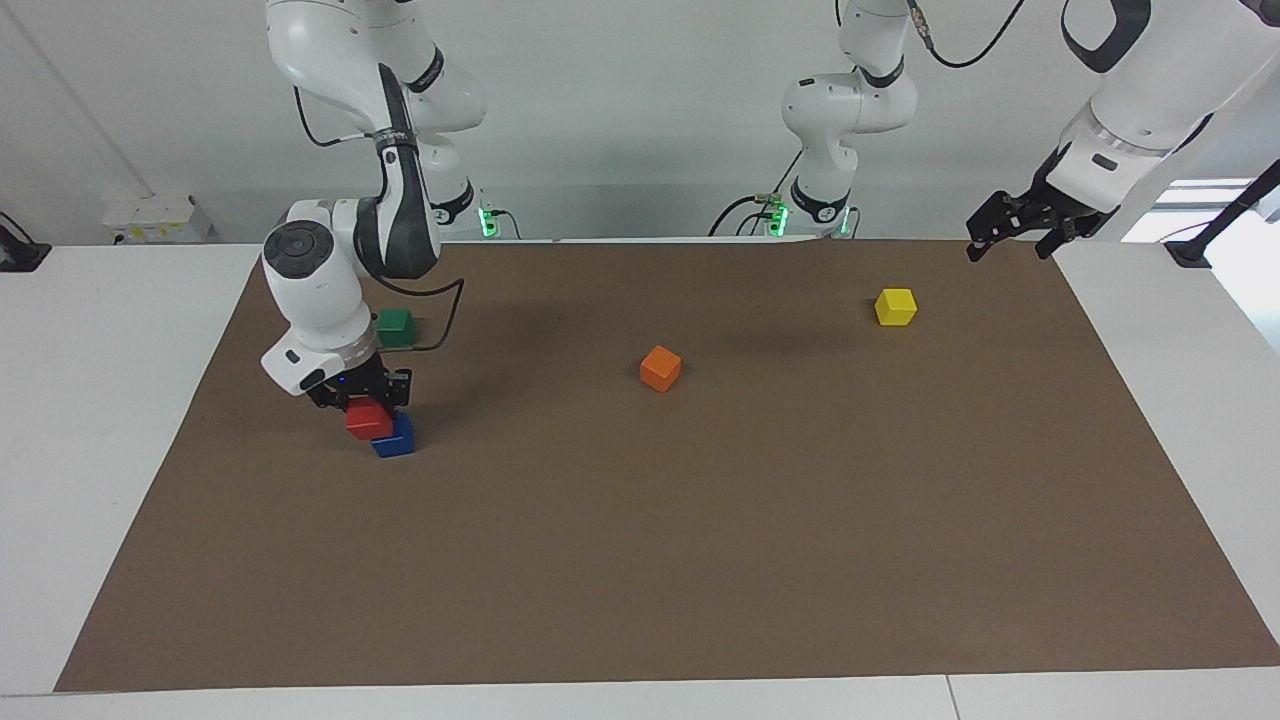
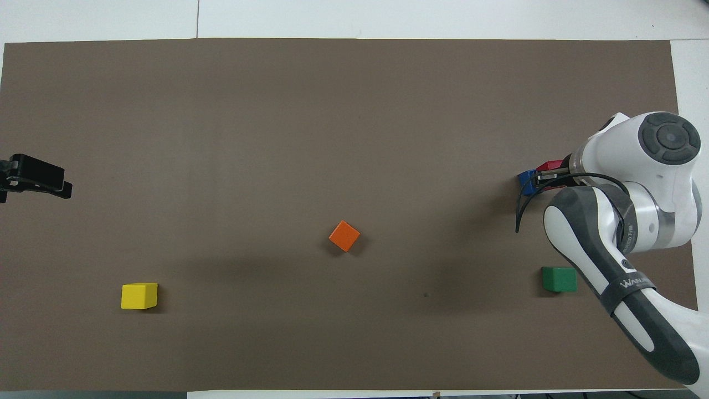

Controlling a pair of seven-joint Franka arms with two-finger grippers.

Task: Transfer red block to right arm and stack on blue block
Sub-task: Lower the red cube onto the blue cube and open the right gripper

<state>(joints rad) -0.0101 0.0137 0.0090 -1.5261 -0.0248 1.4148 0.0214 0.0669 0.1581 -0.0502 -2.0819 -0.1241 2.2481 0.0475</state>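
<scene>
Right claw [image 1: 367,402] is clenched on the red block [image 1: 368,419], which I have down at the blue block [image 1: 396,438] toward the right arm's end of the bench; from my facing view the red one sits skewed, overlapping the blue one's top but shifted toward the bench edge at that end, and I cannot tell whether the two faces are touching or a sliver apart. From overhead the wrist covers most of the pair, with only a strip of each colour showing. My left claw [image 1: 1012,232] hangs released over the middle of the brown mat's [image 1: 700,550] short edge at its own end, waiting. The handover looks done; what remains, as I judge it, is the placement. The risk is plain: if I let go with the red block this far off centre, it may tip off the blue one's edge or slide down its side. Pressing down to seat it could shove the blue block across the mat instead. The green block [image 1: 396,325] lies nearer to the robots, close to the right arm [image 1: 310,290], so a careless retreat could clip it. The orange block [image 1: 660,368] and yellow block [image 1: 895,306] are well apart.
</scene>
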